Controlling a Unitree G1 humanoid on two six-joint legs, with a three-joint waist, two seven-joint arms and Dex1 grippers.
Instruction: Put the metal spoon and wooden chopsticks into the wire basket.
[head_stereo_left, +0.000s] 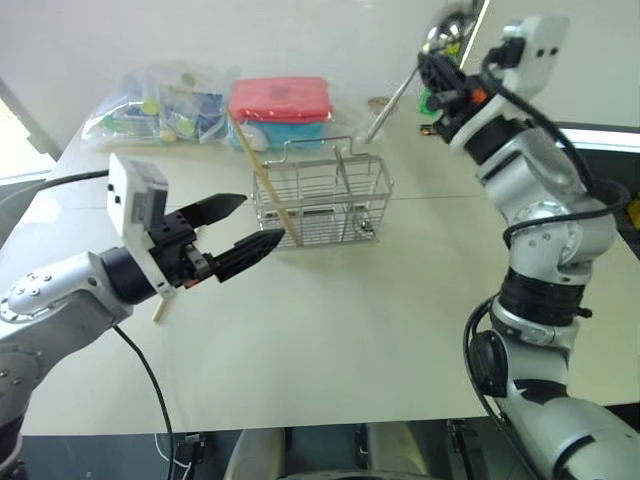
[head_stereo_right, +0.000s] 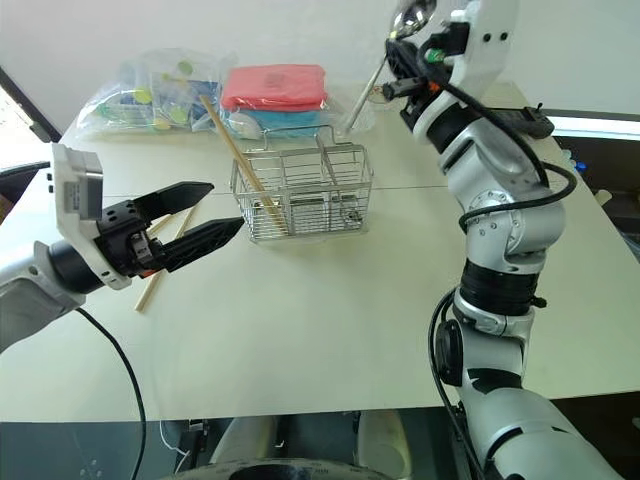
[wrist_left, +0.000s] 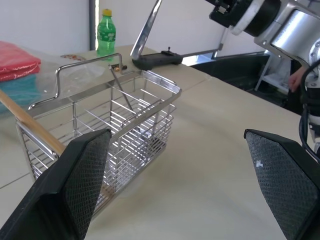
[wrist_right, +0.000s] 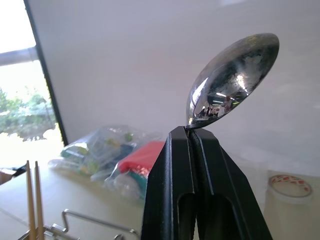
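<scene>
Open left gripper (head_stereo_left: 243, 226) idles; right gripper (wrist_right: 192, 137) pinches metal spoon (wrist_right: 231, 77); bottle (wrist_left: 105, 33) label unreadable.

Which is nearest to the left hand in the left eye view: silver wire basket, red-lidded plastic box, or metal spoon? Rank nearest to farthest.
1. Silver wire basket: just beyond the open left hand, mid-table.
2. Red-lidded plastic box: behind the basket, near the table's far edge.
3. Metal spoon: held aloft in the right hand, far right.
</scene>
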